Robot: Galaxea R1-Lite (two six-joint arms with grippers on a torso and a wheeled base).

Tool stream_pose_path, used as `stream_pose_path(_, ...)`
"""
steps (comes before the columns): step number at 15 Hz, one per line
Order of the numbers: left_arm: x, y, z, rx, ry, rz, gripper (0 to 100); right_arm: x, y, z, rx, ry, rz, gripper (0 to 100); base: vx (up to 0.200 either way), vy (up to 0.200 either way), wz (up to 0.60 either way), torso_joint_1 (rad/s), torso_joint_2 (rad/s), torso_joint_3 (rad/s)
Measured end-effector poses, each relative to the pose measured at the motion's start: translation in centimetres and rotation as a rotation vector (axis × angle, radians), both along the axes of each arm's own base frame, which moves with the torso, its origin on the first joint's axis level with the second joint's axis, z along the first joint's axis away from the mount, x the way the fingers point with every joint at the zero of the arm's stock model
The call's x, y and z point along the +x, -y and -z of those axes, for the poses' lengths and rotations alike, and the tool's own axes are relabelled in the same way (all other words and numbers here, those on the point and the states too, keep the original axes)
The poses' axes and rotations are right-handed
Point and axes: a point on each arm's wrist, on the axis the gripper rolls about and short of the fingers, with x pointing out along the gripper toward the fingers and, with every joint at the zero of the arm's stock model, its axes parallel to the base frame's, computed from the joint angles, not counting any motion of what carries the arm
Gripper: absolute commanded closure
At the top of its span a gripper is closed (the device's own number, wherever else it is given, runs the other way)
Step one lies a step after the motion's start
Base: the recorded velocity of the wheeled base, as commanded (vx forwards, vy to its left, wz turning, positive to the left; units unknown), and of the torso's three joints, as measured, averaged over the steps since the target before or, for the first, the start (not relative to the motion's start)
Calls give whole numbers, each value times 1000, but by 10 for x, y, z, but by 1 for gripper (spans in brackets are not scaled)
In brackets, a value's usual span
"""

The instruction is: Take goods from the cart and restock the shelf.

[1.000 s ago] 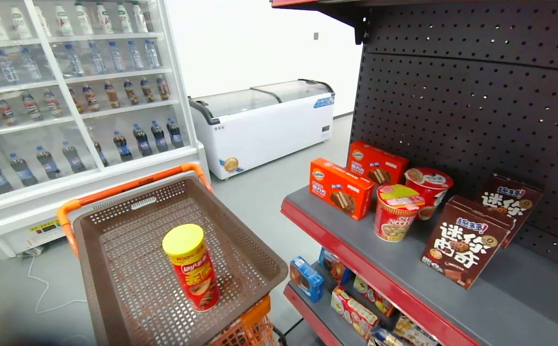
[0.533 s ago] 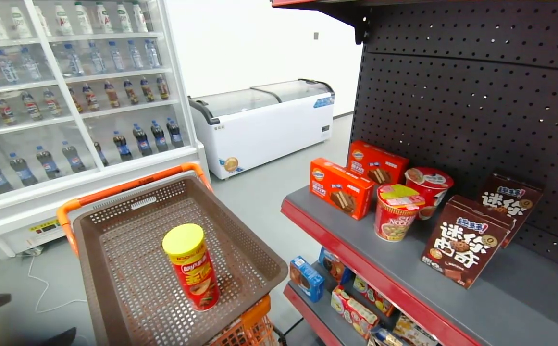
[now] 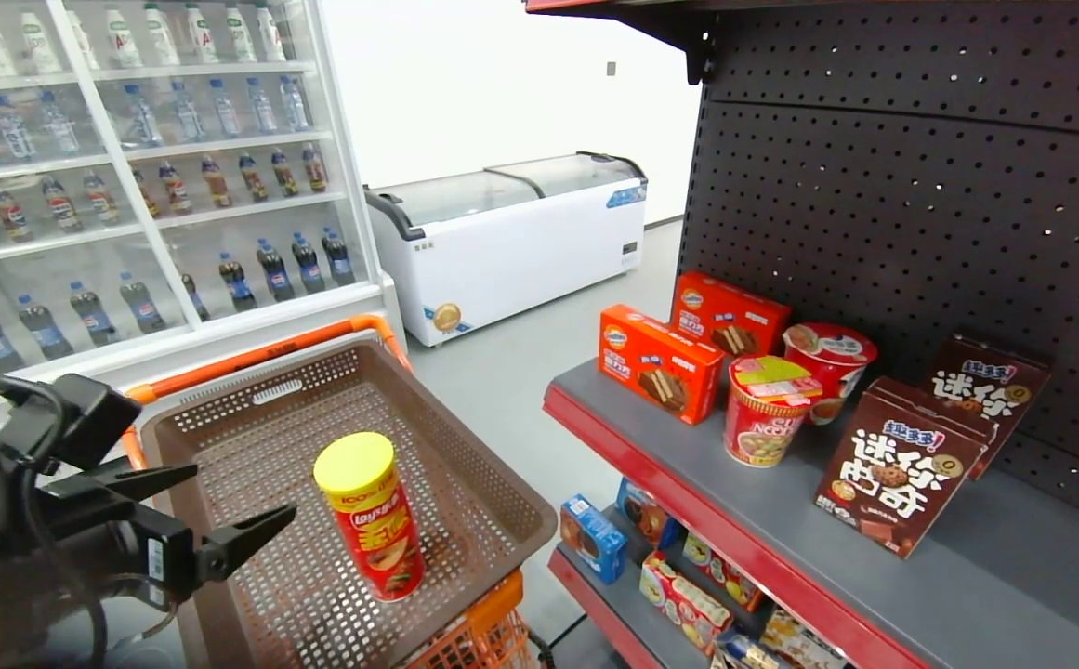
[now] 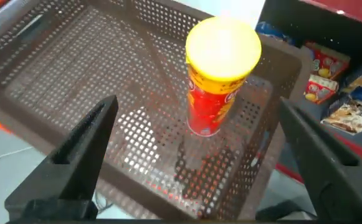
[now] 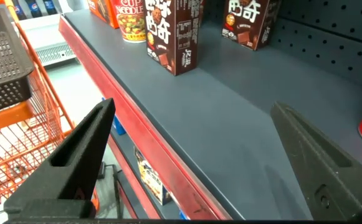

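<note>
One chip can (image 3: 370,514) stands in the basket (image 3: 265,437), two noodle cups (image 3: 766,409) on the shelf (image 3: 664,455) (left gripper (image 3: 243,490), right gripper (image 5: 193,106): jaws apart).

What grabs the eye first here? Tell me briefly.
A red chip can with a yellow lid stands upright, alone in the brown cart basket, with the open left gripper just left of it. To the right, the grey shelf holds orange boxes, cup noodles and brown boxes.
</note>
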Motion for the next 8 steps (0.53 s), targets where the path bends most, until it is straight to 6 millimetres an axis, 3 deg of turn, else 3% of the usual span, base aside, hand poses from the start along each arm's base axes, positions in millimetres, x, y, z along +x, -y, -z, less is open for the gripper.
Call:
stream_pose_path(3, 11, 8, 33, -2, -56, 34, 0, 0, 0, 0, -1, 0, 1, 0, 0, 0, 0, 0, 0, 0)
stream_pose_path(8, 38, 16, 57, -4, -75, 60, 0, 0, 0, 0, -1, 0, 0, 0, 0, 0, 0, 0, 0, 0)
